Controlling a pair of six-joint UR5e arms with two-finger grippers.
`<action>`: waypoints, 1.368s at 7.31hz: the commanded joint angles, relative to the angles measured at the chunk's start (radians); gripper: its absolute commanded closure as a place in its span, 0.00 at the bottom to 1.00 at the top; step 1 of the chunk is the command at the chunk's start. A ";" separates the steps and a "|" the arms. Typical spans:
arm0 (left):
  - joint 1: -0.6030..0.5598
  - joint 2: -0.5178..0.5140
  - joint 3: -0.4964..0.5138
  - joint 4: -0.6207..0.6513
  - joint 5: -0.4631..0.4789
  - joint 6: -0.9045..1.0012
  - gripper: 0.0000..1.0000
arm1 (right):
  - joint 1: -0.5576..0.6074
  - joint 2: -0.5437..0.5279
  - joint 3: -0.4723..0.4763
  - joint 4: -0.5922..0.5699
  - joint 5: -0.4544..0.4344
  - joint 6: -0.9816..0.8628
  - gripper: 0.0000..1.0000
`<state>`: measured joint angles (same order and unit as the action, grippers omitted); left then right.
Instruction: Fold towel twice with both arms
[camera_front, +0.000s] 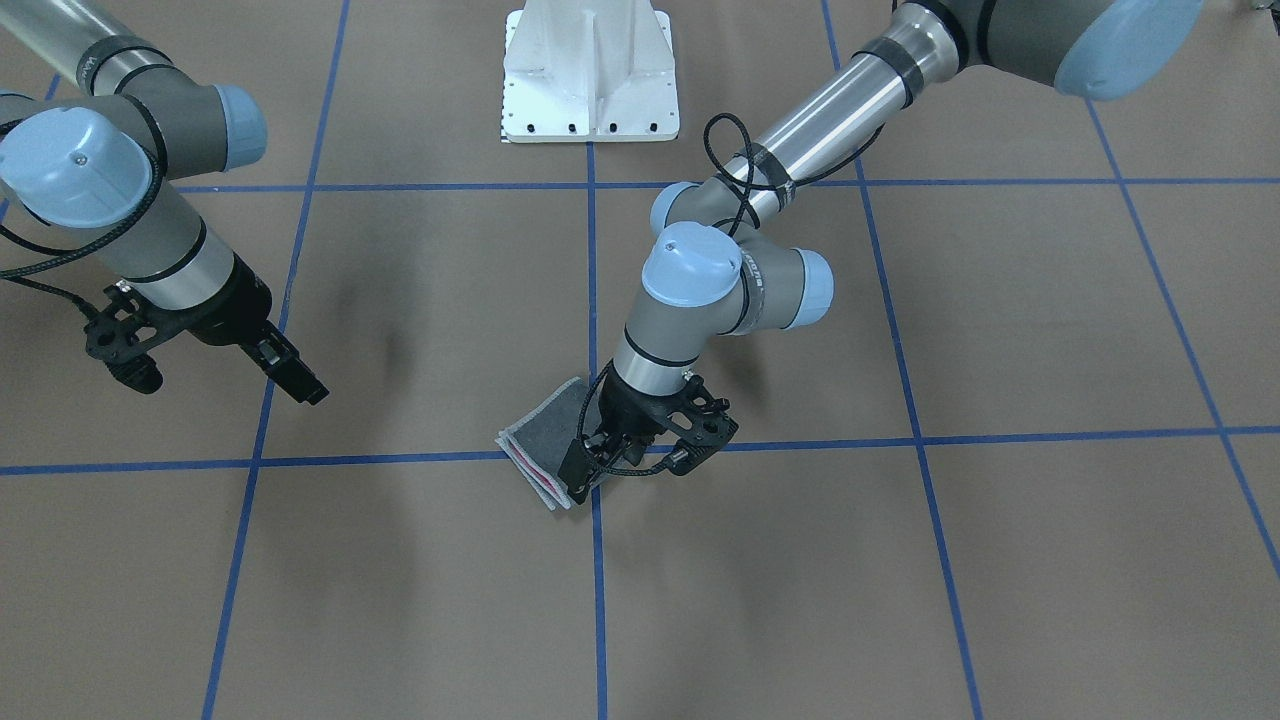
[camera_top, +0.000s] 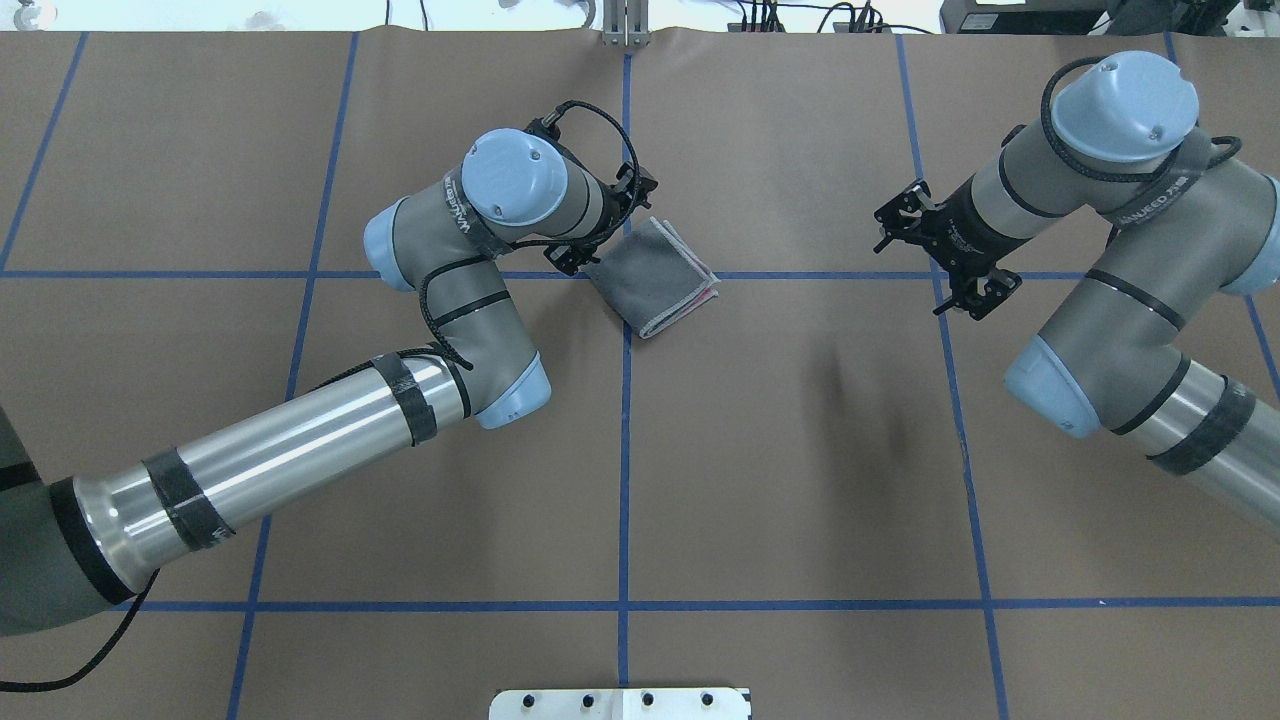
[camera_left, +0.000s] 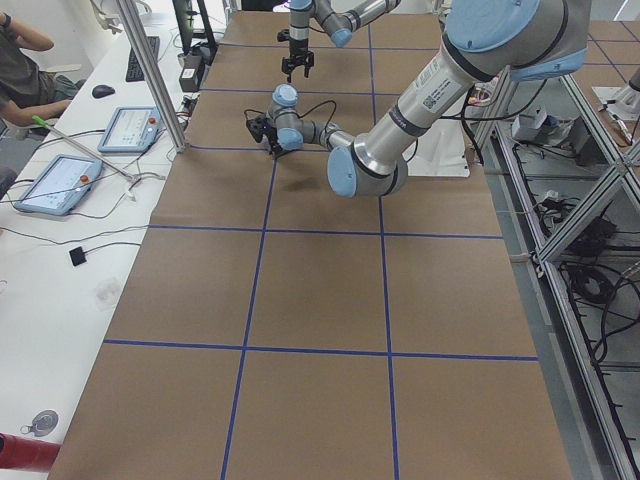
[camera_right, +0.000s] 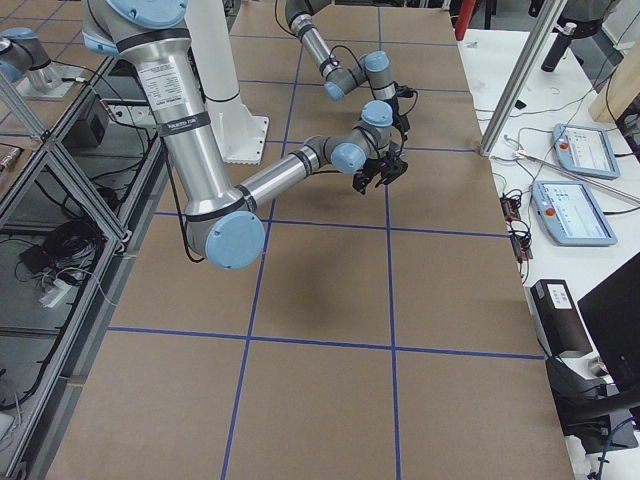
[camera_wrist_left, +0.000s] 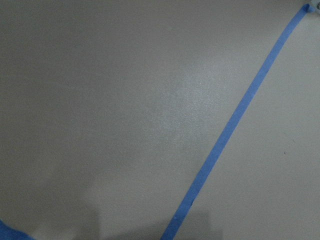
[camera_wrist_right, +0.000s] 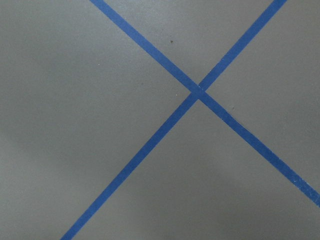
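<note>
The towel (camera_top: 655, 277) lies folded into a small square, grey face up, with a pink strip and layered hems showing at one edge (camera_front: 535, 470). It sits on the blue tape crossing in the middle of the table. My left gripper (camera_front: 590, 472) is low at the towel's corner, touching its edge, and its jaws look apart. From overhead most of it is in plain sight. My right gripper (camera_front: 298, 378) hangs above bare table, far from the towel, open and empty. It also shows in the overhead view (camera_top: 968, 297). Both wrist views show only table and tape.
The brown table cover (camera_top: 800, 450) carries a grid of blue tape lines (camera_top: 625, 450). The white pedestal base (camera_front: 590, 75) stands at the robot's side. Tablets and cables (camera_left: 60, 180) lie on a white bench past the far edge, with an operator (camera_left: 25, 60) seated there.
</note>
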<state>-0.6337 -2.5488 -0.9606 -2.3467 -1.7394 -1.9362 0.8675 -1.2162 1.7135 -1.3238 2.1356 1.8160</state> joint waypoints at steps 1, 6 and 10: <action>-0.020 0.002 -0.088 0.015 -0.034 0.003 0.00 | 0.014 0.001 -0.002 0.000 0.003 -0.004 0.01; -0.130 0.606 -0.949 0.519 -0.242 0.519 0.00 | 0.165 -0.040 0.012 -0.005 0.079 -0.262 0.01; -0.338 1.060 -1.120 0.581 -0.304 1.262 0.00 | 0.422 -0.224 0.009 -0.068 0.254 -1.117 0.00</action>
<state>-0.8994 -1.5955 -2.0685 -1.7696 -2.0176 -0.8950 1.1932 -1.3958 1.7273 -1.3507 2.3152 0.9486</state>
